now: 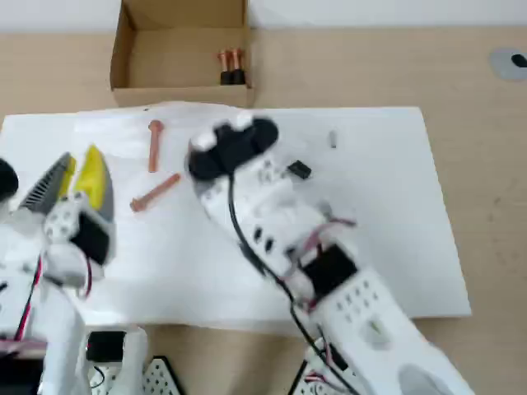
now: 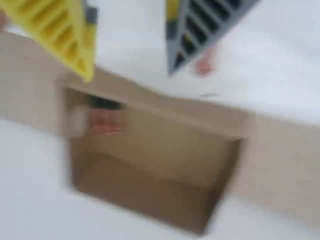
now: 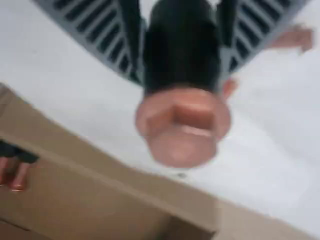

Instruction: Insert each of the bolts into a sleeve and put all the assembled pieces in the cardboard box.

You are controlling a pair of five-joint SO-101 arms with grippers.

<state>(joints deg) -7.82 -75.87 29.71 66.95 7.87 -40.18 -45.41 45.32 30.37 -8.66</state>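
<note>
The cardboard box (image 1: 132, 58) stands at the table's far edge with two assembled pieces (image 1: 231, 67) in its right corner. My right gripper (image 3: 182, 55) is shut on a black sleeve (image 3: 181, 47) with a copper bolt (image 3: 182, 125) in it. In the high view that gripper (image 1: 235, 141) hangs over the white sheet just short of the box. Two loose bolts (image 1: 154, 146) (image 1: 155, 192) lie on the sheet to its left, and a loose sleeve (image 1: 299, 170) lies to its right. My left gripper (image 1: 76, 164) stands open near the sheet's left edge, its fingers (image 2: 55, 30) holding nothing.
A white sheet (image 1: 395, 247) covers the middle of the wooden table. A small grey piece (image 1: 333, 140) lies on it toward the back right. The box (image 2: 150, 170) with its assembled pieces (image 2: 105, 117) lies ahead of the left gripper.
</note>
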